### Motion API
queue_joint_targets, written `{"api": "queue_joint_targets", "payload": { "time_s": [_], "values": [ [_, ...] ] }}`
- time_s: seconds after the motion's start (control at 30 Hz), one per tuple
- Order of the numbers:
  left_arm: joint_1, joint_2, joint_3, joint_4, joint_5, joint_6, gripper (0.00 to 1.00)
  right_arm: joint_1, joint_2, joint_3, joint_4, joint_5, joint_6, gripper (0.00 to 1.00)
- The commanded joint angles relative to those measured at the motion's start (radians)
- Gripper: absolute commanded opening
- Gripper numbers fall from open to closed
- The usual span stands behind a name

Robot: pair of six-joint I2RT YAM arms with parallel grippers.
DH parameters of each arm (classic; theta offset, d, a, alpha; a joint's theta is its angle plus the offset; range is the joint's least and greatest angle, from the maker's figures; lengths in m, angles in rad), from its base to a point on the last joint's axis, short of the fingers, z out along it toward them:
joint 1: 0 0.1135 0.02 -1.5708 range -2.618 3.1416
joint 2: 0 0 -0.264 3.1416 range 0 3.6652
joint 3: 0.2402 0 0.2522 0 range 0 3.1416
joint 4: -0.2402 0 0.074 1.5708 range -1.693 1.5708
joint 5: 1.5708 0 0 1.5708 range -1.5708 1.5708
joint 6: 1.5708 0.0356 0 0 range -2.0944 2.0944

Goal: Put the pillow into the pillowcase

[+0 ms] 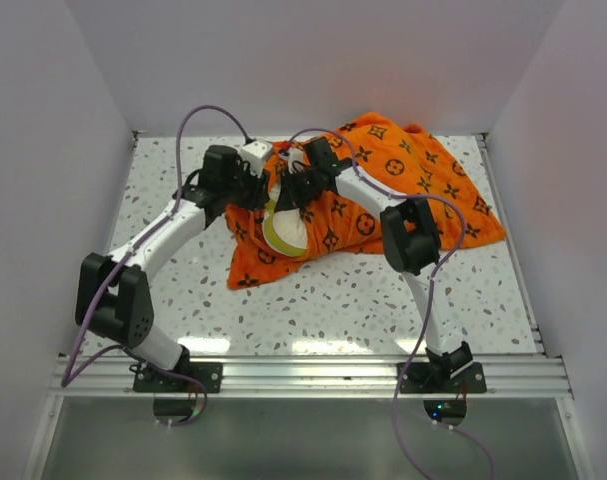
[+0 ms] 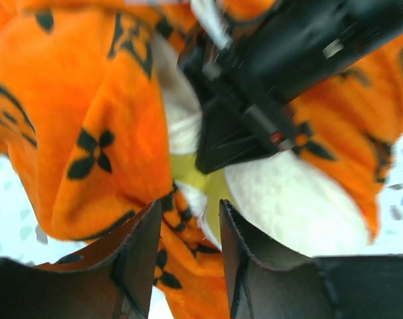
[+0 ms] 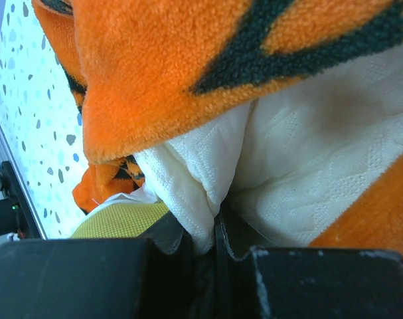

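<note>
The orange pillowcase [image 1: 413,180] lies bunched at the back middle and right of the table. The cream pillow [image 1: 283,232] sticks out of its left end, its yellow band [image 2: 188,176] showing. My right gripper [image 3: 211,232] is shut on a fold of the pillow [image 3: 307,166] just under the pillowcase's edge [image 3: 161,66]. My left gripper [image 2: 189,212] sits close beside it, jaws apart, with nothing between the fingers and the pillowcase lying below them. In the top view both grippers [image 1: 255,190] [image 1: 288,200] meet at the case's left end.
White walls enclose the speckled table [image 1: 183,290] on the left, back and right. An aluminium rail [image 1: 303,375] runs along the near edge by the arm bases. Purple cables [image 1: 208,115] loop over both arms.
</note>
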Motion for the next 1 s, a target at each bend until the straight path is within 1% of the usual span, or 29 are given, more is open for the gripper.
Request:
{"api": "queue_joint_targets", "payload": {
  "time_s": [0.0, 0.07, 0.1, 0.17, 0.2, 0.3, 0.33, 0.47, 0.5, 0.57, 0.6, 0.67, 0.7, 0.8, 0.87, 0.9, 0.97],
  "values": [
    [-0.031, 0.047, -0.042, 0.026, -0.206, 0.036, 0.45, 0.005, 0.041, -0.034, -0.149, -0.002, 0.005, 0.00],
    [-0.052, 0.084, -0.050, 0.042, -0.240, 0.046, 0.49, 0.004, 0.038, -0.034, -0.152, -0.008, 0.005, 0.00],
    [-0.056, 0.112, -0.050, 0.047, -0.289, 0.045, 0.49, 0.005, 0.036, -0.037, -0.152, -0.008, 0.007, 0.00],
    [-0.056, 0.135, -0.051, 0.061, -0.323, 0.043, 0.49, 0.004, 0.035, -0.040, -0.153, -0.012, 0.010, 0.00],
    [-0.056, 0.153, -0.051, 0.085, -0.362, 0.037, 0.49, 0.004, 0.032, -0.046, -0.155, -0.014, 0.012, 0.00],
    [-0.056, 0.188, -0.044, 0.124, -0.403, 0.034, 0.53, 0.004, 0.032, -0.052, -0.158, -0.020, 0.008, 0.00],
    [-0.051, 0.193, -0.044, 0.136, -0.395, 0.025, 0.54, 0.005, 0.029, -0.058, -0.160, -0.022, 0.007, 0.00],
    [-0.043, 0.221, -0.041, 0.199, -0.383, -0.001, 0.55, 0.005, 0.020, -0.083, -0.146, -0.023, 0.007, 0.00],
    [-0.039, 0.221, -0.036, 0.204, -0.327, -0.012, 0.56, 0.004, 0.019, -0.084, -0.146, -0.017, 0.008, 0.00],
    [-0.028, 0.207, -0.053, 0.231, -0.280, -0.036, 0.57, 0.004, 0.021, -0.086, -0.140, -0.017, 0.012, 0.00],
    [-0.025, 0.195, -0.077, 0.242, -0.215, -0.044, 0.57, 0.004, 0.020, -0.087, -0.137, -0.016, 0.013, 0.00],
    [-0.020, 0.192, -0.083, 0.234, -0.188, -0.071, 0.58, 0.002, 0.021, -0.086, -0.127, -0.012, 0.019, 0.00],
    [-0.019, 0.187, -0.091, 0.218, -0.150, -0.076, 0.58, 0.004, 0.023, -0.086, -0.124, -0.012, 0.022, 0.00],
    [-0.017, 0.172, -0.114, 0.219, -0.114, -0.078, 0.58, 0.002, 0.023, -0.083, -0.121, -0.012, 0.022, 0.00],
    [-0.019, 0.176, -0.116, 0.230, -0.123, -0.081, 0.58, 0.004, 0.020, -0.090, -0.123, -0.012, 0.021, 0.00],
    [-0.016, 0.198, -0.102, 0.225, -0.154, -0.093, 0.58, 0.002, 0.015, -0.099, -0.121, -0.011, 0.018, 0.00],
    [0.002, 0.224, -0.084, 0.223, -0.171, -0.104, 0.55, 0.004, 0.010, -0.107, -0.115, -0.014, 0.016, 0.00]
  ]
}}
